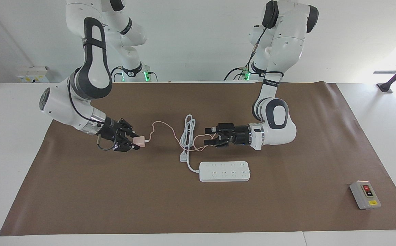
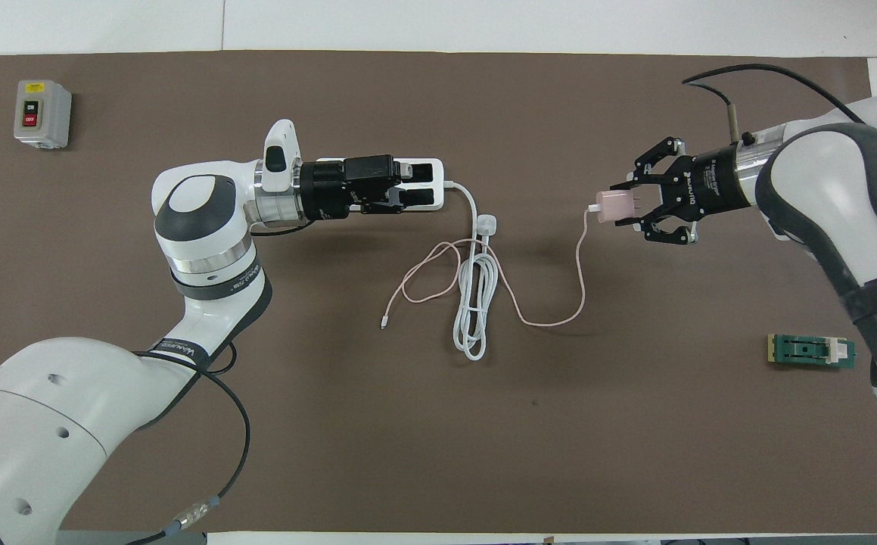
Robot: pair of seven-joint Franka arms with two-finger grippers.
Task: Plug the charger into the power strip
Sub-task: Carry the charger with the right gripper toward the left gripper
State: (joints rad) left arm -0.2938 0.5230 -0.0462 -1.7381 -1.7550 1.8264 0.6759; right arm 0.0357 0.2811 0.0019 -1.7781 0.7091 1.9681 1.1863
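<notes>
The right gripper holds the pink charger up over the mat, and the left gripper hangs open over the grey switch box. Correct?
Not quite. The right gripper does hold the charger, but the open left gripper hangs near the power strip, not the grey switch box, as the facing view shows.

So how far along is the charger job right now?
Pickup is done: the right gripper is shut on the charger and holds it above the mat, its cable trailing. The left gripper hovers open near the coiled white cord. Still left: carrying the charger to the power strip and pushing it in.
</notes>
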